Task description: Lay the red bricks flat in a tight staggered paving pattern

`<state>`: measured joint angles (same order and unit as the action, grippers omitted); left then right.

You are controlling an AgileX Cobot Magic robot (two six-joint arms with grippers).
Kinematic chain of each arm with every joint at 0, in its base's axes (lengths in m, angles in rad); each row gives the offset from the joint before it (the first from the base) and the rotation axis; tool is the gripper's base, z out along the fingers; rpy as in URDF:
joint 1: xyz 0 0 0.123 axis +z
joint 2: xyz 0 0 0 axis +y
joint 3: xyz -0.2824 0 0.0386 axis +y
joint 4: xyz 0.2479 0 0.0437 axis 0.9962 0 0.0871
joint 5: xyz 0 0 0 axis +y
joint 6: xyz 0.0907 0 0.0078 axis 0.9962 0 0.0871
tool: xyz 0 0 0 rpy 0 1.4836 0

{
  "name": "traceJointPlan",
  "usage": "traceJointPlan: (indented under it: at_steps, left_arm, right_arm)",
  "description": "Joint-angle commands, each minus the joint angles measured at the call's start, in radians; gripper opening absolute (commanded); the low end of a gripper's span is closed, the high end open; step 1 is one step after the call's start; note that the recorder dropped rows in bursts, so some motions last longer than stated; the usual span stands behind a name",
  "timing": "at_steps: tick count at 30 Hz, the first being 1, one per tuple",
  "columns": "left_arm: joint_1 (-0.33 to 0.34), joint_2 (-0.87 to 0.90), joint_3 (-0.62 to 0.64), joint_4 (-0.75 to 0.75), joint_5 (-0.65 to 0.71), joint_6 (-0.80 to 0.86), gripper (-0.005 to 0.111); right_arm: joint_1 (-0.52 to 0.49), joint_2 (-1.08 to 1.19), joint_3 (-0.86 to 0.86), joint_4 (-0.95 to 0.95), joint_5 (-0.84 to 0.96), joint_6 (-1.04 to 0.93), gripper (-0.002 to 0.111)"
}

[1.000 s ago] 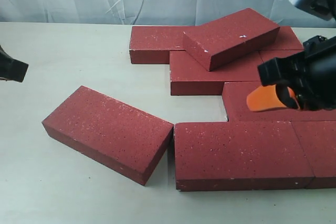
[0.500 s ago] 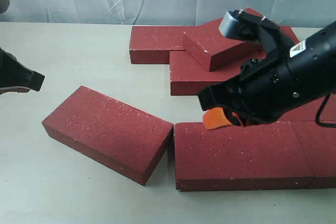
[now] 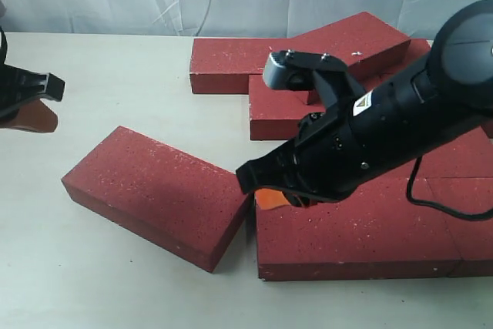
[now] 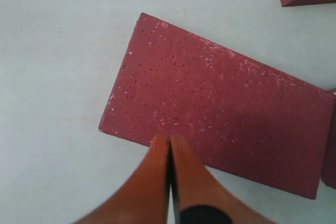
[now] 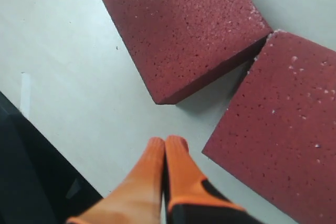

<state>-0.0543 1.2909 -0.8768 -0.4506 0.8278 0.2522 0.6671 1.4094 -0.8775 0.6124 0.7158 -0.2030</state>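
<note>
Across the middle of the exterior view the right arm (image 3: 385,129) reaches over the paved bricks. The right gripper (image 3: 269,199) is high above where the loose brick (image 3: 158,194) meets the front-row brick (image 3: 347,240). Right wrist view: its 2 orange fingers (image 5: 149,182) are pressed together with nothing between them. Tips are over bare table (image 5: 68,77), just beside the wedge gap between those 2 bricks. They touch neither brick.

Loose brick lies flat and is turned at an angle to the rest. 1 of its corners meets the front-row brick's left end, and the gap widens toward the near edge.

Front-row brick lies flat and square to the table edge. The end brick (image 3: 474,229) is butted against its right end. The next row back is mostly hidden by the arm.

Further back, the back-left brick (image 3: 227,63) and the middle brick (image 3: 277,113) lie flat and offset, touching. The tilted brick (image 3: 362,32) rests skewed on top of the back ones, not flat.

Left gripper (image 4: 169,144) is at the left edge of the exterior view, apart from the loose brick. Left wrist view: fingers closed tight, empty, with the tips lined up over the loose brick's long edge.
</note>
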Motion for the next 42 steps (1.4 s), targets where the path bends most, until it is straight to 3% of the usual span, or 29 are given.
traceJointPlan:
  at_steps: [1,28,42]
  left_arm:
    - [0.034,0.042,0.002,-0.028,-0.042,0.017,0.0]
    - [0.055,0.337,0.002,-0.117,-0.307,0.096,0.0]
    - [0.055,0.364,0.022,-0.062,-0.409,0.096,0.0]
  right_arm:
    - [0.032,0.036,0.004,0.003,-0.044,-0.001,-0.001]
    - [0.033,0.291,-0.095,-0.004,0.062,-0.001,-0.001]
    - [0.123,0.396,-0.095,0.013,-0.089,-0.001,-0.001]
